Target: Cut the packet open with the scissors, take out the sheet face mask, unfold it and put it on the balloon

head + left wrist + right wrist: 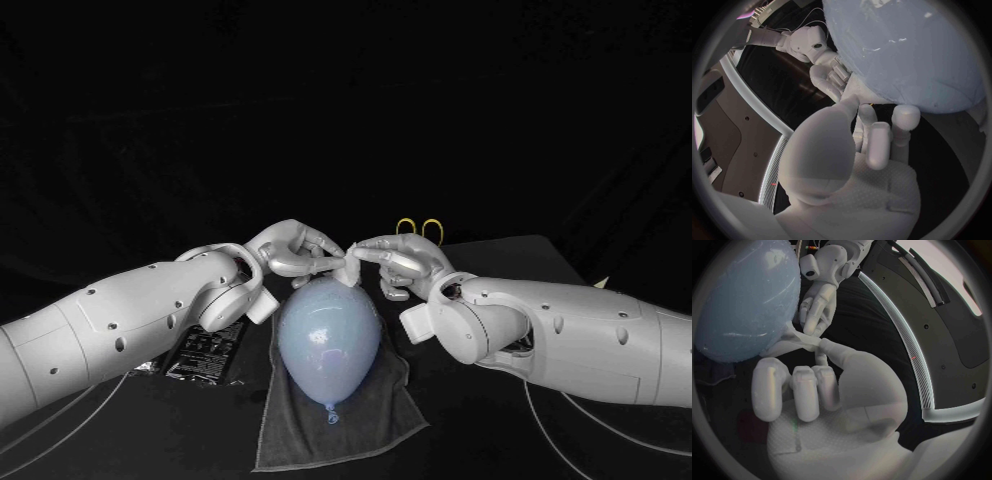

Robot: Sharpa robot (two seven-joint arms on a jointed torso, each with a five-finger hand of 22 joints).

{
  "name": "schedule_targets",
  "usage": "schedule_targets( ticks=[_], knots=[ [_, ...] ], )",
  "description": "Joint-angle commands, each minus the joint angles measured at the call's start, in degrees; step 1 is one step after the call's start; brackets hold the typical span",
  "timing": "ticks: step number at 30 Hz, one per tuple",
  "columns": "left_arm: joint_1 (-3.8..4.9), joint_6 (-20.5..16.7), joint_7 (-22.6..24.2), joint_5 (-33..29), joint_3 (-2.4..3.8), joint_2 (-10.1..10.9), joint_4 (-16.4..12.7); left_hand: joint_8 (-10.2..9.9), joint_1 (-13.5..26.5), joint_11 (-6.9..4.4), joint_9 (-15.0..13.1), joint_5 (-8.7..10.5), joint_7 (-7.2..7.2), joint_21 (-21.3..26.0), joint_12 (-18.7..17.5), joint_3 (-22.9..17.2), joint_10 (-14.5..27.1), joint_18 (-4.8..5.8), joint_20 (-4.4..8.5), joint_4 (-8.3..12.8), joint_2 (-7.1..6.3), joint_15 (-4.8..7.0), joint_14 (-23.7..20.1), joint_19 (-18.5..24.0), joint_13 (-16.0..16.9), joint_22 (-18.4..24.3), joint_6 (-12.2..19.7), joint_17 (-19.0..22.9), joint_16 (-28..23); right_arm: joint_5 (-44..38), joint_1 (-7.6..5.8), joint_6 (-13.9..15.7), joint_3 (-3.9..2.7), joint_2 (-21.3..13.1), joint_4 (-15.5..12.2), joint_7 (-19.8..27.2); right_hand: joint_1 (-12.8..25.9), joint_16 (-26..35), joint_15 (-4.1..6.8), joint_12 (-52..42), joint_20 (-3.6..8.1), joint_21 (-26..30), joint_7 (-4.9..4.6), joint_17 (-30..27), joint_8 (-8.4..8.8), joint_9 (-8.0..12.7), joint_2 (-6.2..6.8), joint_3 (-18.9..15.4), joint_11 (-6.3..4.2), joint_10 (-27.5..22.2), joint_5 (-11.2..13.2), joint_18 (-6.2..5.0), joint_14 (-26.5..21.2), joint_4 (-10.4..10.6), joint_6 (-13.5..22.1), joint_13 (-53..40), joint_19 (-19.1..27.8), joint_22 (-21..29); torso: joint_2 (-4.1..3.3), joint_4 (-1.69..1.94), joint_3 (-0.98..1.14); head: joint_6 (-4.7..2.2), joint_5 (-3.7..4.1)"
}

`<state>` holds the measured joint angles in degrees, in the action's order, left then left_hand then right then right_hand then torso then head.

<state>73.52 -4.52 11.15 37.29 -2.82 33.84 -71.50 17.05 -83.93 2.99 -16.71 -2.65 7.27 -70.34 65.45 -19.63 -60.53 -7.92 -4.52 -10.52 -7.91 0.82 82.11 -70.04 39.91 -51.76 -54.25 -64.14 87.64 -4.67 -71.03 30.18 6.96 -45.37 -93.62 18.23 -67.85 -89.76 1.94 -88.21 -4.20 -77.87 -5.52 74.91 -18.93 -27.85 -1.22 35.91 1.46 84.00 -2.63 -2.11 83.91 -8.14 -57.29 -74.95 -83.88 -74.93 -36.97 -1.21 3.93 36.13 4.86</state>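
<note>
You have very little free room between the hands. The left hand (296, 250) and the right hand (397, 258) meet fingertip to fingertip, and the far end of the balloon (329, 335) sits directly under the place where they meet. From there the balloon lies lengthwise toward the robot on a grey towel (339, 425). The towel's side edges run close along the balloon, and the knot points to the towel's near edge.

On the outer side of the left hand, under its forearm, the black packet (202, 352) lies flat just beside the towel's edge. Beyond the right hand, the yellow handles of the scissors (418, 224) lie near its back but apart from it. They stick out past the far edge of the table (505, 262). On the outer side of the right arm the table gives more room.

The right hand pinches the sheet face mask (795, 342) between its thumb and a finger, the left hand is still closing on it, and a white strip of it is drawn between them at the balloon's far end. The other fingers of the right hand are curled in. You cannot tell how much of the mask already lies over the balloon.
</note>
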Motion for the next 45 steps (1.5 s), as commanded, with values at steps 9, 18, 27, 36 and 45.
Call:
schedule_targets(
  ticks=[9, 18, 27, 36, 45],
  knots=[
    [0.01, 1.08, -0.11, 0.45, 0.06, -0.1, -0.02, 1.2, -2.27, -0.81, -0.24, -0.18, -0.73, -0.98, 1.38, -2.75, -1.0, 1.09, 0.13, 1.3, 1.44, 0.48, 0.64, -0.83, 1.97, -1.28, -2.53, -1.18, 0.28, -0.72, -0.02, -0.6, -0.05, -0.02, -0.3, 0.9, 0.16, -0.24, 0.31, -0.37, 0.23, -0.14, 0.37, 15.09, -4.02, -7.99, -0.43, 0.26, -0.49, 4.97, -0.15, -0.74, 6.09, -0.02, -0.15, -13.9, -0.09, -10.89, -0.02, 0.03, -0.03, 0.18, -0.01],
    [0.01, 0.55, 1.8, -0.26, 0.06, -0.12, 0.01, 5.11, -1.6, -1.94, -2.68, -0.2, -1.83, -2.24, 3.26, -7.26, -4.39, 1.33, 1.04, 3.8, 2.61, 1.5, 1.02, -1.25, 6.36, -3.11, -4.76, -2.49, 0.28, -0.81, -0.02, -0.52, -0.05, 0.07, 0.12, 0.88, 0.22, -0.24, 0.31, -0.38, 0.23, -0.08, 0.38, 15.09, -4.16, -8.16, -0.43, 0.3, -0.49, 4.98, -0.15, -0.75, 6.09, -0.03, -0.07, -13.92, -0.07, -10.88, -0.01, 0.01, -0.02, 0.33, -0.07],
    [0.01, -1.15, 3.07, -4.81, 0.06, 0.32, 0.4, 8.02, 1.64, -2.24, -5.44, -0.19, -2.1, -2.72, 3.84, -11.17, -5.03, 1.38, 1.29, 5.4, 2.0, 1.77, 0.95, -1.03, 7.7, -3.75, -2.97, -2.53, 0.09, -1.47, -0.02, 0.02, -0.04, -0.21, 0.84, 0.64, 0.28, -0.24, 0.32, -0.43, 0.24, -0.2, 0.39, 15.09, -4.31, -8.36, -0.42, 0.36, -0.5, 5.02, -0.14, -0.73, 6.09, -0.05, -0.01, -13.95, -0.13, -10.93, 0.0, 0.0, -0.02, 0.23, -0.09],
    [0.02, -1.69, 3.26, -10.94, 0.05, 1.04, 0.72, 8.72, 2.5, -2.47, -6.03, -0.18, -2.2, -2.72, 3.69, -12.14, -4.91, 1.35, 1.38, 5.78, 1.78, 1.95, 0.9, -0.87, 7.54, -3.73, -2.53, -2.4, 0.01, -2.89, -0.01, 1.32, -0.02, -1.03, 1.24, -0.25, 0.39, -0.24, 0.34, -0.44, 0.25, -0.33, 0.44, 15.09, -4.61, -8.74, -0.34, 0.44, -0.54, 5.02, -0.15, -0.7, 6.09, -0.12, 0.09, -13.96, -0.21, -10.99, 0.04, 0.0, -0.04, 0.06, -0.12],
    [0.02, -1.12, 2.73, -12.59, 0.04, 1.68, 0.82, 8.98, 2.76, -2.53, -6.19, -0.19, -2.24, -2.64, 3.66, -12.45, -4.94, 1.31, 1.42, 5.96, 1.66, 2.01, 0.86, -0.75, 7.57, -3.58, -2.43, -2.31, -0.03, -3.53, 0.0, 2.6, -0.01, -1.61, 1.39, -0.39, 0.45, -0.24, 0.37, -0.49, 0.26, -0.47, 0.48, 15.09, -4.87, -9.08, -0.31, 0.56, -0.58, 5.06, -0.15, -0.66, 6.09, -0.19, 0.19, -14.0, -0.29, -11.04, -0.04, 0.04, -0.03, -0.09, -0.1]
  ],
)
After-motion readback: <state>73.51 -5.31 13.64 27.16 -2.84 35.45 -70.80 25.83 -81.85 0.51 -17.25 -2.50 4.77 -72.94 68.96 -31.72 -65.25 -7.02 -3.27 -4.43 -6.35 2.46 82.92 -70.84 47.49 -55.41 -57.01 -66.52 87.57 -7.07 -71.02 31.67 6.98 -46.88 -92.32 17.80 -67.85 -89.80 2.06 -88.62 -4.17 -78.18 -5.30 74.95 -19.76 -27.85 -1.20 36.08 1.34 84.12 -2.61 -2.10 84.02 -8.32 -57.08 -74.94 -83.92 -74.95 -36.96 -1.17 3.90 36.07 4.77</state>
